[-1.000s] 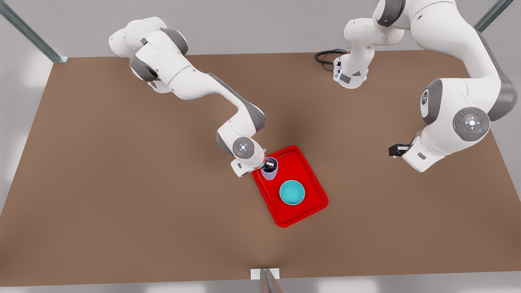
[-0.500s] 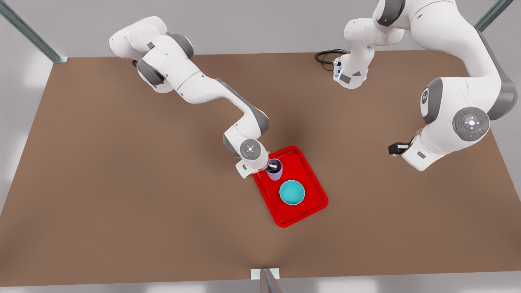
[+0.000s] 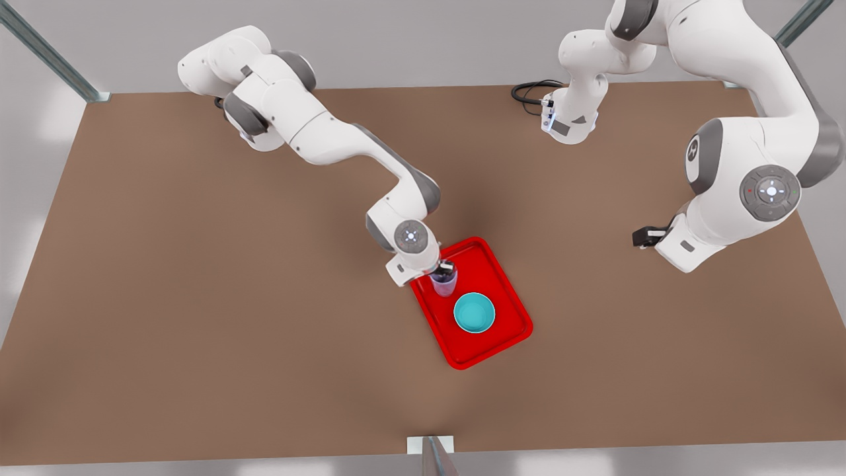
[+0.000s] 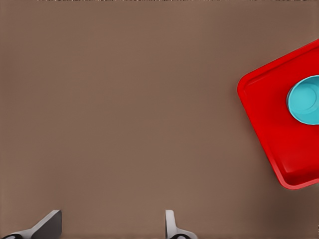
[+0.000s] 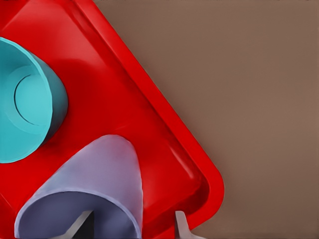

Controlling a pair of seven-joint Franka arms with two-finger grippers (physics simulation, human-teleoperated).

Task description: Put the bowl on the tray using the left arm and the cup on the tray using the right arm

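- I see the lavender cup (image 3: 443,282) standing upright on the red tray (image 3: 509,344), near the tray's corner at about 11 o'clock from the tray's middle in the front view.
- The teal bowl (image 3: 474,313) sits on the same tray, just beside the cup at about its 4 o'clock, the two apart.
- My right gripper (image 3: 445,270) straddles the cup's rim; in the right wrist view one finger (image 5: 82,225) sits inside the cup (image 5: 94,189) and the other outside its wall, but I read it as not grasping the cup.
- In that view the bowl (image 5: 25,117) stands close by on the tray (image 5: 149,114).
- My left gripper (image 3: 642,237) hangs over bare brown table (image 3: 198,297), well apart from the tray at about its 2 o'clock, waiting.
- Its fingers (image 4: 50,225) stand spread with nothing between them, released; the tray (image 4: 269,129) and bowl (image 4: 305,99) show at that view's edge.
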